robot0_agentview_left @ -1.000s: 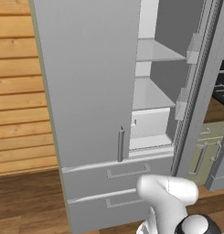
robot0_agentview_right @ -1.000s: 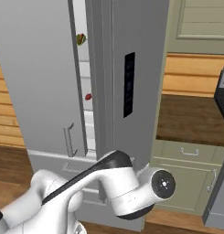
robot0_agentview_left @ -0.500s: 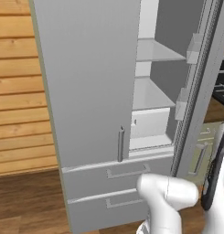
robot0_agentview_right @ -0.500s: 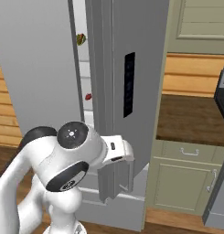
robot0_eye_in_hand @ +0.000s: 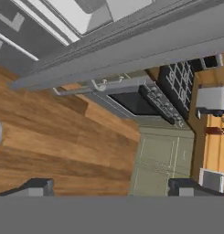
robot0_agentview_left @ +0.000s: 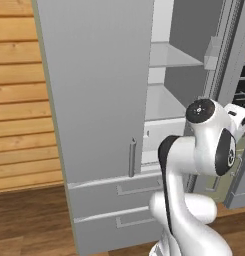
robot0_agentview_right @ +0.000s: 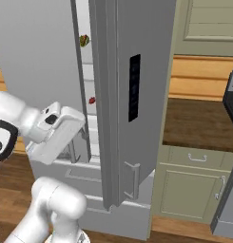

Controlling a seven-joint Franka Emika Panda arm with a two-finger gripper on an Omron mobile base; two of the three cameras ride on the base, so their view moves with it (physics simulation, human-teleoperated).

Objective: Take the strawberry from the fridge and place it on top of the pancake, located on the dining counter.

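The fridge [robot0_agentview_left: 94, 100] stands before me with its left door shut and its right door [robot0_agentview_right: 132, 95] swung open. On a white shelf inside lies the strawberry [robot0_agentview_right: 92, 100], a tiny red berry seen through the gap. My arm's white hand [robot0_agentview_right: 56, 133] hovers in front of the left door, below and left of the strawberry. In the hand view my gripper [robot0_eye_in_hand: 114, 188] is open, its two dark tips wide apart with nothing between them, facing the wood floor and the open door's lower edge. The pancake and the dining counter are out of view.
A yellow-green and orange produce item [robot0_agentview_right: 83, 40] sits on a higher shelf. Right of the fridge are pale green cabinets [robot0_agentview_right: 194, 185] and a dark stove [robot0_eye_in_hand: 141, 103]. The open door stands between my hand and those cabinets. Two drawers [robot0_agentview_left: 119, 200] close the fridge's bottom.
The arm has swung up from low in front of the base, bringing the hand in front of the fridge's left door. The jaws opened a little wider.
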